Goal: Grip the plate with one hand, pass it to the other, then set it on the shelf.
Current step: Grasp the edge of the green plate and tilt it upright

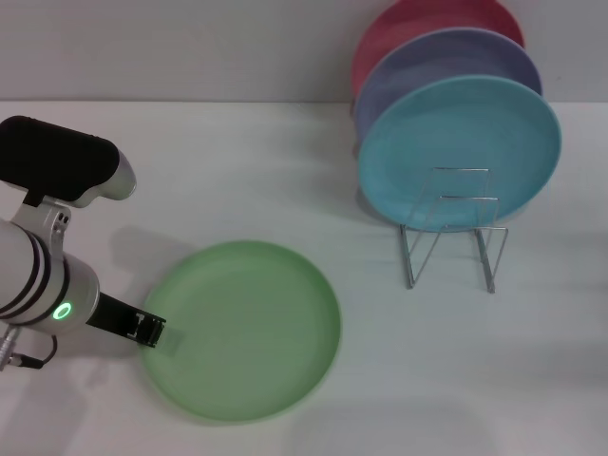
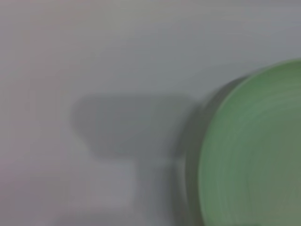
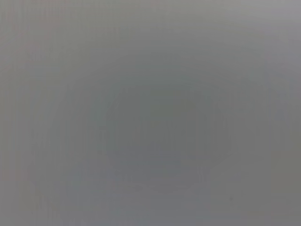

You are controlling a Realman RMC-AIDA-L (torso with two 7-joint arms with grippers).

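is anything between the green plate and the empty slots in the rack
Nothing visible. In the head view bare table lies between the green plate and the wire rack. The blue plate fills a slot behind the rack's free front dividers. The left gripper is at the plate's near-left rim.

A bare test bench in a lab: a plain white desk (image 1: 285,171) against a blank grey wall (image 1: 190,47), with plastic plates in a wire rack (image 1: 454,233).
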